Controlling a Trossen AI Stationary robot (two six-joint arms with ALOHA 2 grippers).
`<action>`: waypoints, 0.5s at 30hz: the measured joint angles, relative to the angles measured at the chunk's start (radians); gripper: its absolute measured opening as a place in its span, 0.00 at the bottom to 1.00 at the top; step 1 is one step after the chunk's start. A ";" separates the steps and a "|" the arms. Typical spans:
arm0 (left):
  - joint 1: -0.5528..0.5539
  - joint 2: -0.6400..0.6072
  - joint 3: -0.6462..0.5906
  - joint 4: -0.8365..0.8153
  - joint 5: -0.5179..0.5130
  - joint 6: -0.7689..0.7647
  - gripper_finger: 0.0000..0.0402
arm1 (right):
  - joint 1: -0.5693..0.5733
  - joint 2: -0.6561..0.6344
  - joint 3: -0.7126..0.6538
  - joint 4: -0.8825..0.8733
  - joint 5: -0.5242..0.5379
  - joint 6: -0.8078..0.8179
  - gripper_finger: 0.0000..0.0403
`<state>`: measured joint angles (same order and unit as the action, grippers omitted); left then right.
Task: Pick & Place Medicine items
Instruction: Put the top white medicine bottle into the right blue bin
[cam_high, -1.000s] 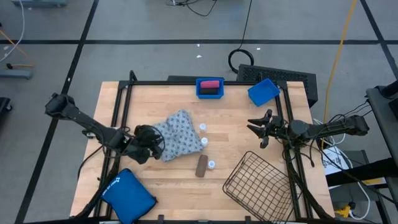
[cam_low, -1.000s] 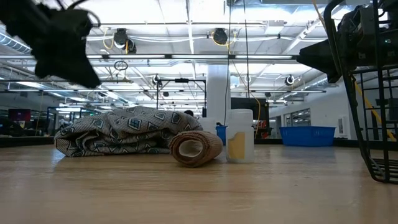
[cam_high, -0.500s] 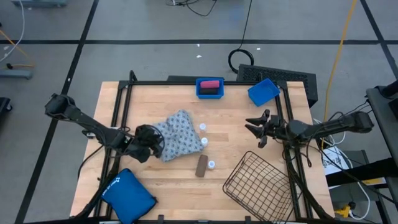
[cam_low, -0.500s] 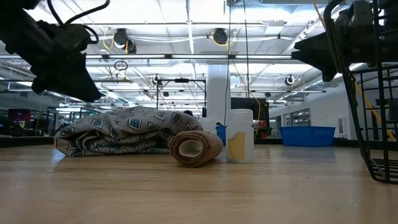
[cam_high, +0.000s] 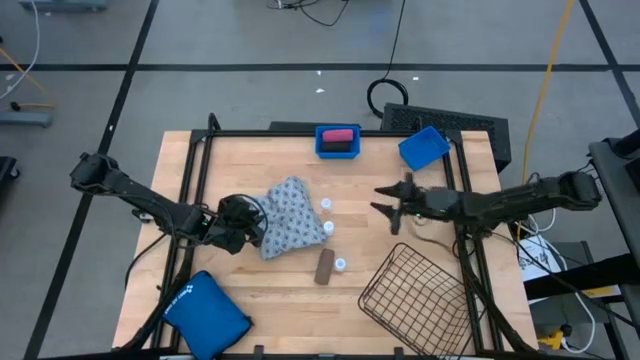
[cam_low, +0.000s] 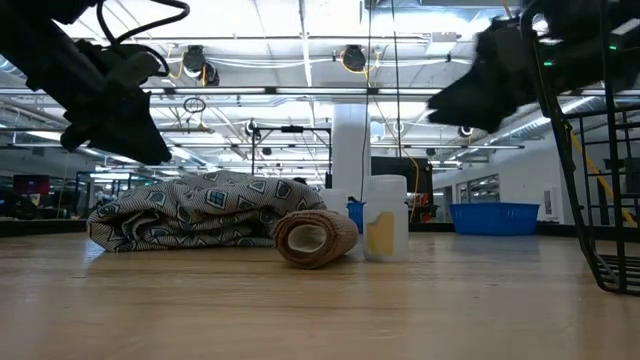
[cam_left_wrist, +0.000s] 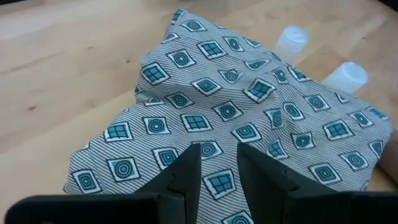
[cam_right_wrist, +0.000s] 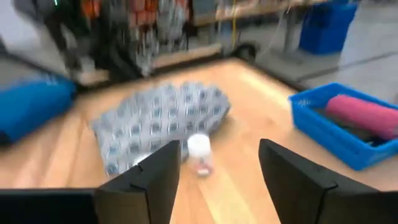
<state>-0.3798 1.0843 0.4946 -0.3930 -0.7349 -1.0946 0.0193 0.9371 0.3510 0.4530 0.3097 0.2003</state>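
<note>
The grey-blue patterned soft pack (cam_high: 287, 216) lies crumpled near the middle of the wooden table (cam_high: 400, 250). Two tiny white vials (cam_high: 326, 205) sit just beside its edge on the side toward the right arm, one behind the other. A third white vial (cam_high: 340, 265) stands nearer the front, close beside the brown rolled bandage (cam_high: 324, 266), which lies on its side; in the low view its round end (cam_low: 312, 238) faces the camera with the vial (cam_low: 385, 231) next to it. The pink rolled bandage (cam_high: 339, 135) rests inside a small blue bin (cam_high: 337, 151) at the table's far edge.

The left gripper (cam_high: 252, 222) hangs over the pack's edge nearest the left arm; its fingers (cam_left_wrist: 186, 174) stand a narrow gap apart just above the cloth, gripping nothing.

The right gripper (cam_high: 392, 208) is in the air between the vials and the table's right side, its fingers (cam_right_wrist: 155, 171) spread wide and empty, pointing toward the pack.

A second, empty blue bin (cam_high: 423, 147) sits at the far right corner, a wire basket (cam_high: 415, 296) tilts at the front right, and a plain blue pouch (cam_high: 205, 312) lies at the front left.
</note>
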 joint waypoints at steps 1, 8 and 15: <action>0.004 0.000 0.000 0.004 0.000 0.000 0.28 | -0.016 0.048 0.046 -0.041 -0.031 -0.015 0.53; 0.033 0.000 0.000 0.011 0.000 0.000 0.28 | -0.122 0.389 0.324 -0.150 -0.184 -0.123 0.54; 0.034 0.000 0.000 0.037 -0.001 0.041 0.28 | -0.151 0.667 0.477 -0.118 -0.266 -0.171 0.54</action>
<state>-0.3462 1.0847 0.4946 -0.3557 -0.7355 -1.0539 -0.1315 1.6046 0.8281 0.3347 0.0439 0.0296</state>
